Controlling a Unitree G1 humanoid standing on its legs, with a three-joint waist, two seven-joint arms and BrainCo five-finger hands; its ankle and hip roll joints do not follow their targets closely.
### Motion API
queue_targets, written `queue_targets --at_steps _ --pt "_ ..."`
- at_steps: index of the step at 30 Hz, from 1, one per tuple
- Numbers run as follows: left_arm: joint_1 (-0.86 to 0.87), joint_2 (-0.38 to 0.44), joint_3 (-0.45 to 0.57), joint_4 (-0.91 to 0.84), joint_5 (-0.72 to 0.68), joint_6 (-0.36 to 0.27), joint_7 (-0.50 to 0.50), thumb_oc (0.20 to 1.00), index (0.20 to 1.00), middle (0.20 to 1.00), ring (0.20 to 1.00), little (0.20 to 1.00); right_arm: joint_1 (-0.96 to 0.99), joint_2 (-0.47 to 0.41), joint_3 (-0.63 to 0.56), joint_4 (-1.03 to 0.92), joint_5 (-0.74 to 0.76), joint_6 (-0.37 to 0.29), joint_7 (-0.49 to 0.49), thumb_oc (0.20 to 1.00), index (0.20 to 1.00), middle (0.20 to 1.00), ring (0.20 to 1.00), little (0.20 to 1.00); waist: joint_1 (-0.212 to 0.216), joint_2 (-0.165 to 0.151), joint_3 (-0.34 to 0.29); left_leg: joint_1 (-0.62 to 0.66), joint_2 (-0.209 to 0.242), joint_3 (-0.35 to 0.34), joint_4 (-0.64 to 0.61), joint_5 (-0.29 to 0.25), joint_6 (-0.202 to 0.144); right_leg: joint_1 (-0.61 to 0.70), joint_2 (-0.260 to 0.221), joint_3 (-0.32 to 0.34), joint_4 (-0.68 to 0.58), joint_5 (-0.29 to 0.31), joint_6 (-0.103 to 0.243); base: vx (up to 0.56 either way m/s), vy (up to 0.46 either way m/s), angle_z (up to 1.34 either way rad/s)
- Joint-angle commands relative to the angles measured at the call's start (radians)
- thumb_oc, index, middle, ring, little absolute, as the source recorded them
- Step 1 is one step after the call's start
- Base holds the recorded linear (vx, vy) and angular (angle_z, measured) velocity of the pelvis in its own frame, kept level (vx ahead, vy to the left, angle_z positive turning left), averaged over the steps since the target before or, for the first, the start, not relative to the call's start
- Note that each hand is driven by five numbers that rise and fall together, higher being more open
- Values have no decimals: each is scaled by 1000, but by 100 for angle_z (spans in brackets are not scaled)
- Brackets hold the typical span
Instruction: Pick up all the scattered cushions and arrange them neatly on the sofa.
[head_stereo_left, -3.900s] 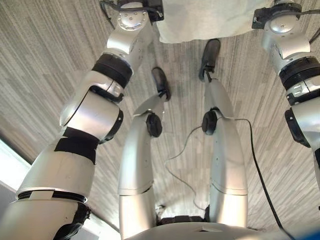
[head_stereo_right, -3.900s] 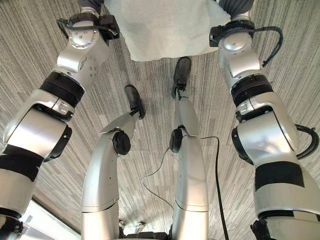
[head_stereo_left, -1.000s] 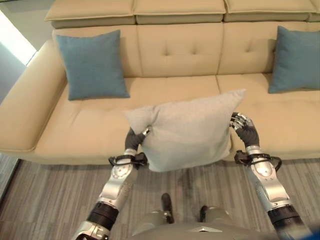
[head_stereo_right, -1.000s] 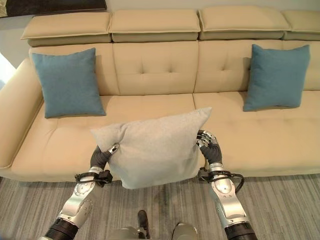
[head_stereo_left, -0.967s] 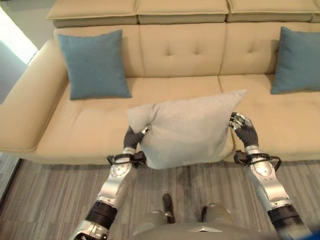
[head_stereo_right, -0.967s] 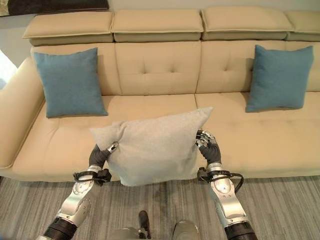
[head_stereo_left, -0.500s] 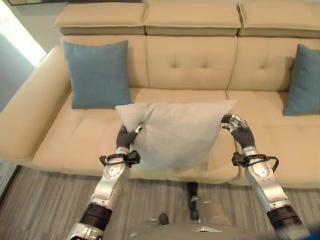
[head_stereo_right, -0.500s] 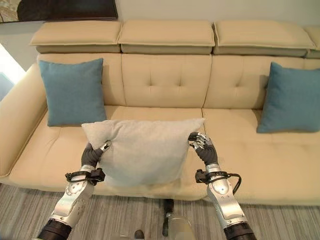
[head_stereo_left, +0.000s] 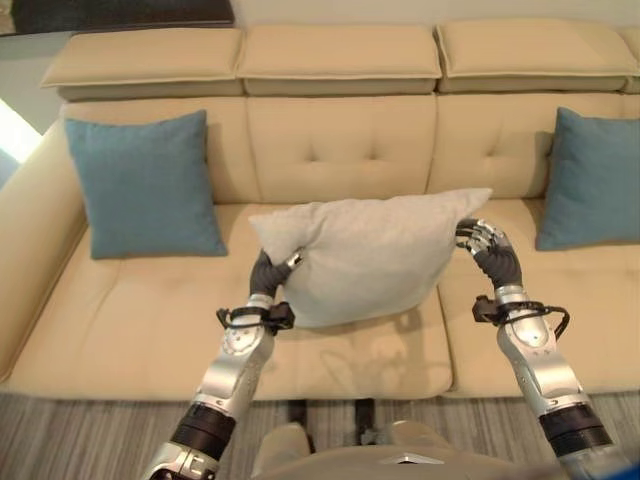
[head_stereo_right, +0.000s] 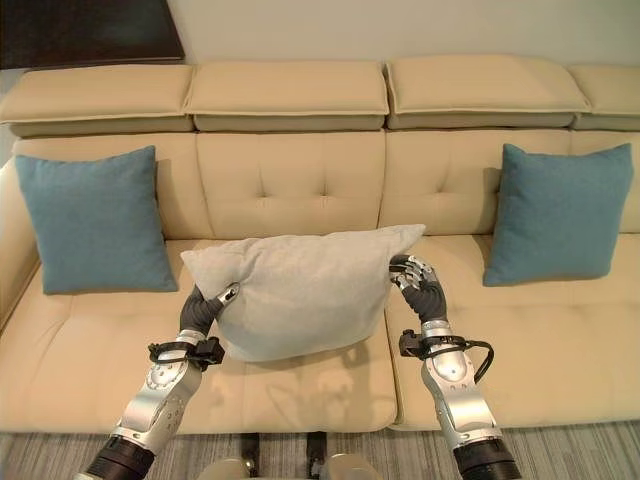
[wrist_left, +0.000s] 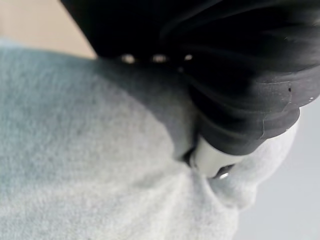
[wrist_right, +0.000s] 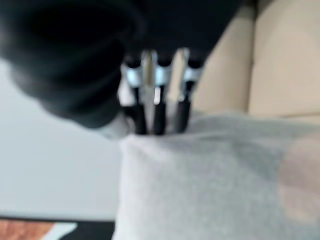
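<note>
Gripping grey cushion (head_stereo_right: 300, 290) w/ left hand (head_stereo_right: 198, 310) & right hand (head_stereo_right: 420, 285) over sofa (head_stereo_right: 300, 170).

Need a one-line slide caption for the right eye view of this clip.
Both hands, left hand and right hand, grip the grey cushion over the beige sofa, between two blue cushions.

head eyes overlook sofa (head_stereo_right: 300, 170), wrist views close on cushion (wrist_left: 90, 165)

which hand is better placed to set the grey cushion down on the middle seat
Neither alone. The left hand grips one corner of the grey cushion and the right hand the opposite corner, holding it above the sofa's middle seat. Both should probably lower together; the left sits slightly lower.
</note>
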Motion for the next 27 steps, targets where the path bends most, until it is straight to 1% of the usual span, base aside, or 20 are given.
queue_targets --at_steps 1,5,10,13,16,21,22,23,24,27 --pt "-112 13 -22 -127 16 -96 -23 200 200 200 200 200 -102 0 15 -50 -45 -65 0 200 200 200 200 200 48 -10 -64 -19 -35 42 44 -18 10 3 -142 6 76 -54 135 62 82 -7" --pt "-167 10 -28 -85 10 -98 11 200 200 200 200 200 -169 -11 41 -17 -58 -56 -22 200 200 200 200 200 53 -13 -58 -16 -38 64 50 -32 16 -4 -150 20 80 -52 137 46 37 -12" --pt "-323 -1 -54 10 8 -109 84 200 200 200 200 200 -316 -28 93 62 -45 -38 -64 200 200 200 200 200 46 -11 -48 -21 -31 87 25 -25 12 -31 -150 22 56 -32 146 20 -11 -8" --pt "-423 -6 -76 74 -13 -120 122 200 200 200 200 200 -415 -23 138 110 -35 -32 -92 200 200 200 200 200 37 -6 -34 -50 -23 94 8 -6 8 -84 -142 29 54 -16 148 -69 -39 -2" --pt "-529 17 -100 135 -22 -129 153 200 200 200 200 200 -529 -37 181 166 -22 -27 -116 200 200 200 200 200 32 -3 -21 -97 -14 95 -20 27 4 -158 -133 37 57 4 153 -81 -50 -14" --pt "-681 27 -123 244 -68 -160 201 200 200 200 200 200 -701 -51 234 256 11 -27 -154 200 200 200 200 200 26 3 -28 -195 -3 81 -51 75 -7 -280 -121 38 68 31 155 -49 -40 -9" --pt "-708 32 -127 269 -71 -162 205 200 200 200 200 200 -721 -52 239 274 19 -26 -158 200 200 200 200 200 22 6 -32 -212 -2 79 -51 78 -11 -294 -120 38 67 34 153 -11 -41 1" --pt "-774 41 -145 304 -70 -166 217 200 200 200 200 200 -778 -58 256 300 27 -26 -171 200 200 200 200 200 18 11 -33 -239 0 70 -51 84 -19 -316 -117 34 65 38 154 0 0 0" --pt "-776 42 -144 305 -70 -167 217 200 200 200 200 200 -781 -58 256 301 27 -26 -171 200 200 200 200 200 17 11 -36 -246 -1 69 -51 88 -18 -322 -118 34 64 42 153 0 0 0" --pt "-859 44 -159 359 -93 -179 233 200 200 200 200 200 -856 -56 274 332 37 -27 -192 200 200 200 200 200 7 18 -30 -281 0 61 -51 95 -28 -350 -116 33 55 53 154 0 0 0"
